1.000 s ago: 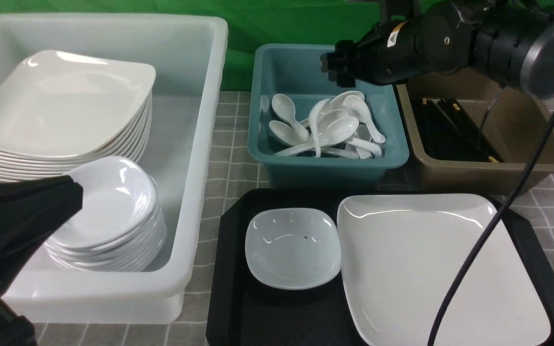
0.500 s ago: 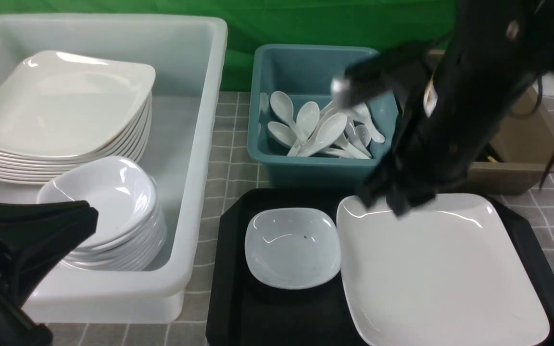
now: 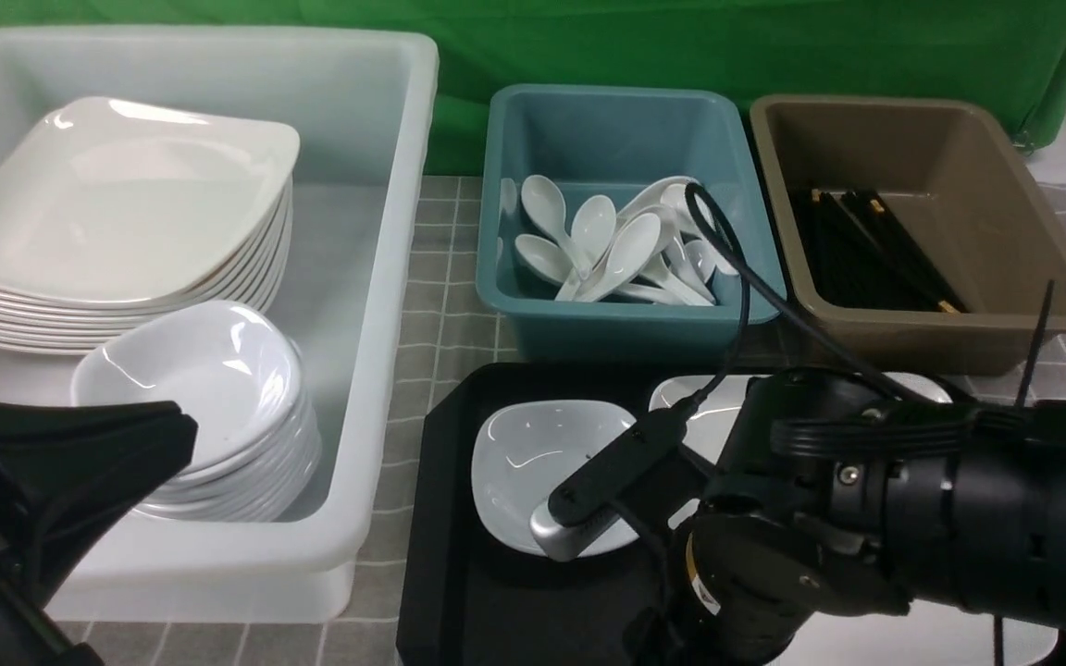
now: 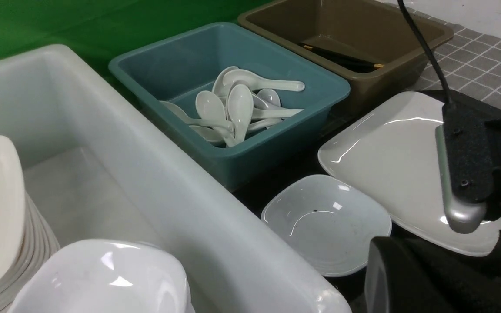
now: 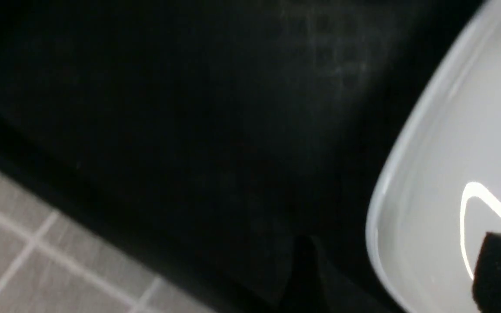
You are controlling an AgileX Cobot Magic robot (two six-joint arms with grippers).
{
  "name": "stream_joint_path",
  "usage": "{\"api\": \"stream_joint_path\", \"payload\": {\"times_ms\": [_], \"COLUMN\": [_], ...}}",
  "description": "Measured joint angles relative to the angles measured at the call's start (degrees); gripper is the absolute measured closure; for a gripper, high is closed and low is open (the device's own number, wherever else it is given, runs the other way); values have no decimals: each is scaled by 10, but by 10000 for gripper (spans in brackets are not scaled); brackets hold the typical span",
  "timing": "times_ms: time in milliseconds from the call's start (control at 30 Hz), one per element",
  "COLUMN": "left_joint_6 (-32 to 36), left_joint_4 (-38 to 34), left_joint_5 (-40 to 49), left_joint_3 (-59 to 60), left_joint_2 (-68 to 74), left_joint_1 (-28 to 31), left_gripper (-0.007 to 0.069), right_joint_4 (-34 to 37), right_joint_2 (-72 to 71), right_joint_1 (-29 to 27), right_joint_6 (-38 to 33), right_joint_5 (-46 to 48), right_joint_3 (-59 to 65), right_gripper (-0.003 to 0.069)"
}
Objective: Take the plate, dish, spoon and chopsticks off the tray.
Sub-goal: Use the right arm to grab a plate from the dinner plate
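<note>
The black tray (image 3: pixel 440 518) holds the small white dish (image 3: pixel 519 458) and the large white plate (image 3: pixel 695 407), mostly hidden behind my right arm (image 3: pixel 866 527). In the right wrist view my right gripper (image 5: pixel 402 274) is open, its jaws straddling the plate (image 5: pixel 450 174) rim: one finger sits over the tray (image 5: pixel 189 130), the other over the plate. My left gripper (image 3: pixel 172 433) hangs shut and empty in front of the white tub. In the left wrist view the dish (image 4: pixel 326 221) and plate (image 4: pixel 389 156) lie side by side. No spoon or chopsticks show on the tray.
A white tub (image 3: pixel 385 277) on the left holds a stack of plates (image 3: pixel 117 203) and a stack of dishes (image 3: pixel 218 407). Behind the tray, a teal bin (image 3: pixel 630 324) holds several white spoons and a brown bin (image 3: pixel 949 333) holds black chopsticks.
My right arm swung from above the teal bin down to the tray's front, now covering most of the plate. The left gripper sank slightly and stayed shut.
</note>
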Motion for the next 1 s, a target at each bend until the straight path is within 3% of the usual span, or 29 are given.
{"api": "stream_joint_path", "payload": {"times_ms": [533,767,833,1000], "left_joint_6": [0,0,0,0], "left_joint_4": [-1,-1,-1,-1], "left_joint_5": [1,1,1,1], "left_joint_3": [0,0,0,0], "left_joint_2": [0,0,0,0], "left_joint_1": [0,0,0,0], "left_gripper": [615,615,615,615], "right_joint_4": [-46,-48,-48,-59], "right_joint_2": [80,87,87,78], "right_joint_1": [-27,-29,-26,-5], "right_joint_6": [8,0,-9,-23], "right_joint_5": [-30,-37,-36,-16], "right_joint_3": [0,-2,-3,-3], "right_gripper": [169,267,341,377]}}
